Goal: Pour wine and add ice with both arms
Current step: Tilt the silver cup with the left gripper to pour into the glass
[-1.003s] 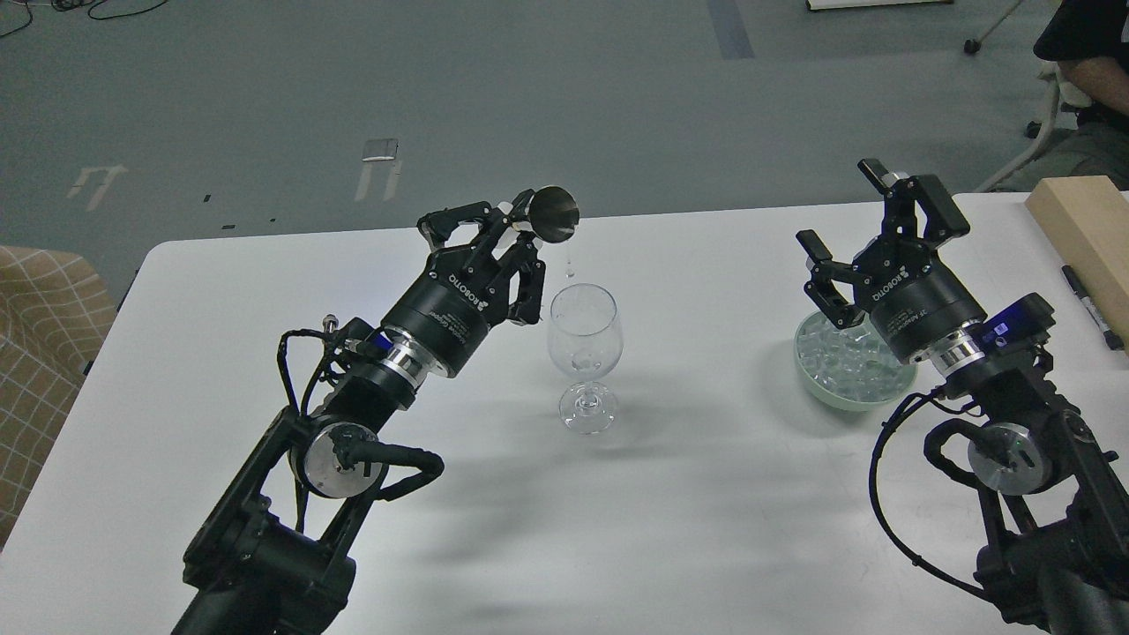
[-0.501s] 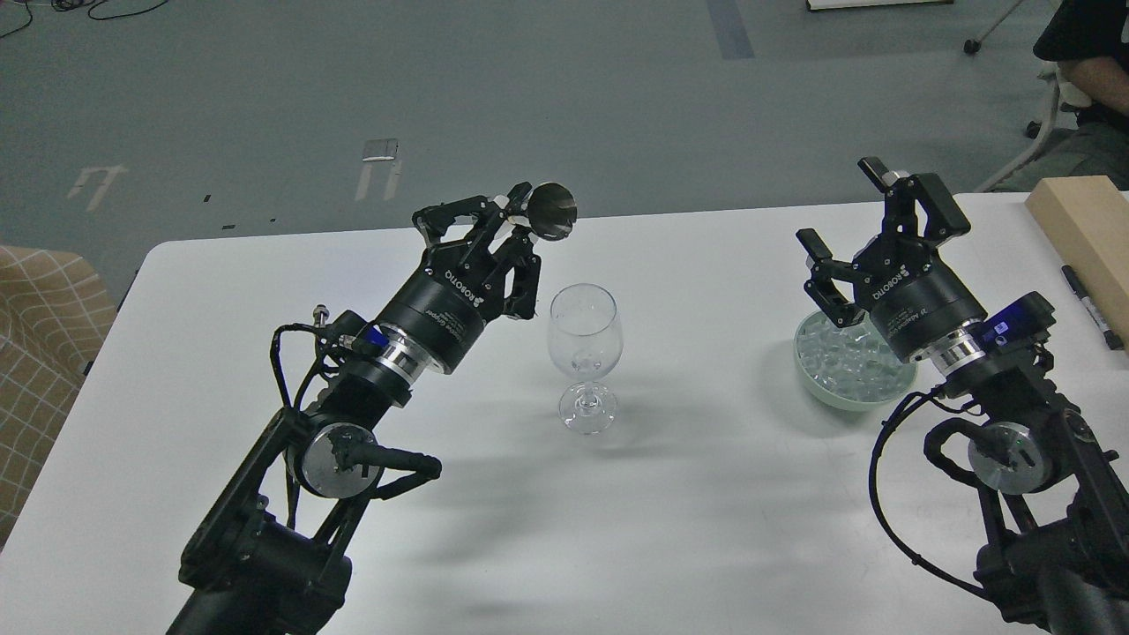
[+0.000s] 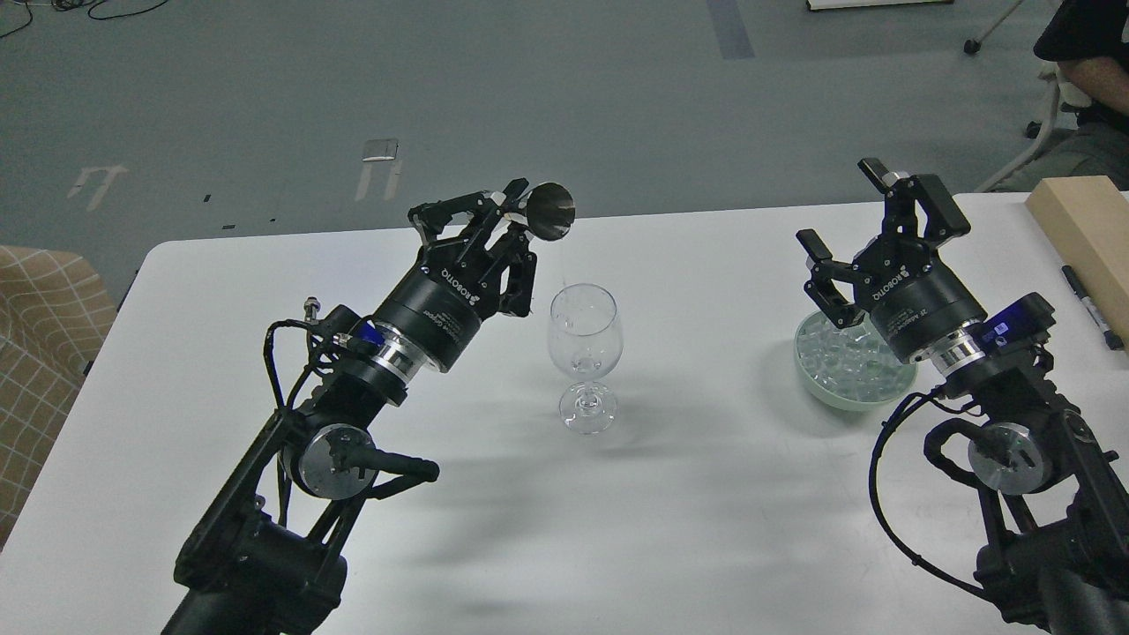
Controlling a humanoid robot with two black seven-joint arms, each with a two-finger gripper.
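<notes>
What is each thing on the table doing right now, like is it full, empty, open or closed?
Wine glass: upright, nearly empty.
Metal cup: held tipped on its side, above and left of the glass.
Left gripper: shut on the metal cup.
Right gripper: open, holding nothing, above the bowl.
Green bowl: upright, full of ice.
Black marker: lying flat, capped.

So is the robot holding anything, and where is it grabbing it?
The left gripper holds a small metal cup, pinched at its near side. The right gripper is open, holding nothing.
</notes>
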